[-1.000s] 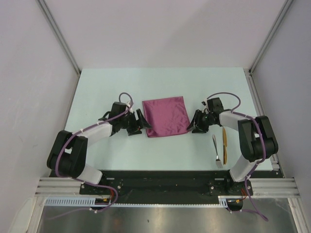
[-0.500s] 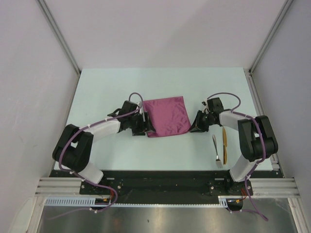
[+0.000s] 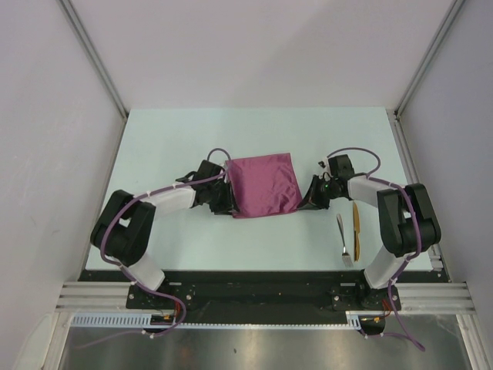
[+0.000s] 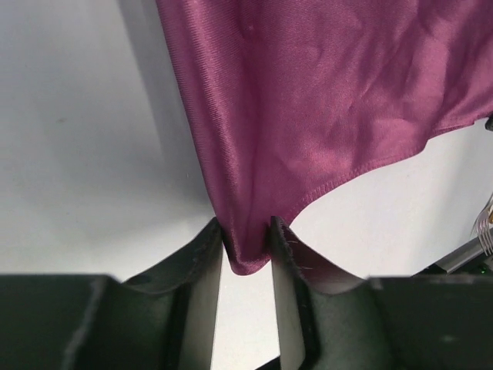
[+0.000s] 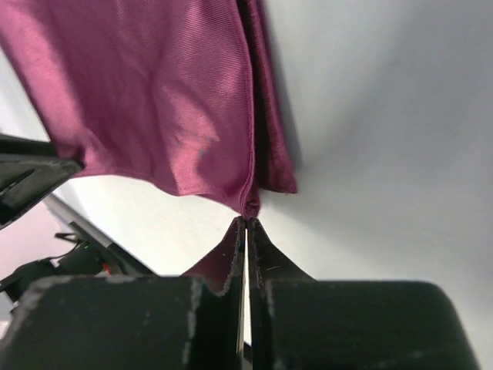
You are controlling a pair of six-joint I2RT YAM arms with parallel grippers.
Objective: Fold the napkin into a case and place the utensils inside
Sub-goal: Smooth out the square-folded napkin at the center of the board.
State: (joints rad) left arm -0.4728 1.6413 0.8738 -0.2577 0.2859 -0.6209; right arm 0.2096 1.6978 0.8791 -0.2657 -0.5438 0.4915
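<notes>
Left fingers [image 4: 204,262] close on the near-left corner of the napkin [image 3: 264,183], and the bunched cloth fills the gap between them. Right fingers [image 5: 269,266] are pressed flat together, with the near-right corner nipped at their very tips. Seen from above, both arms reach inward and meet the cloth from opposite sides.

The napkin lies in the middle of the pale bench [image 3: 169,139]. It is a plum-magenta cloth, roughly square, with soft creases and a faint sheen. At both held corners it lifts a little off the surface and sags between them.

Judging by that sag, the cloth is light, limp and probably a bit slippery. It would droop and slide rather than keep a fold. The right wrist view shows more than one layer at the right edge. A hold at the corners, catching every layer, seems the surest way to carry a fold across.

No case is formed yet. Nothing here is a pocket or container, and nothing lies on or in the napkin.

The utensils rest bare on the bench, side by side near the right arm and apart from the cloth. They are a silver fork [image 3: 344,243] and a golden-yellow piece [image 3: 356,227]. Both look thin, stiff and flat-lying, so a pinch across the handle would likely suit them best.
</notes>
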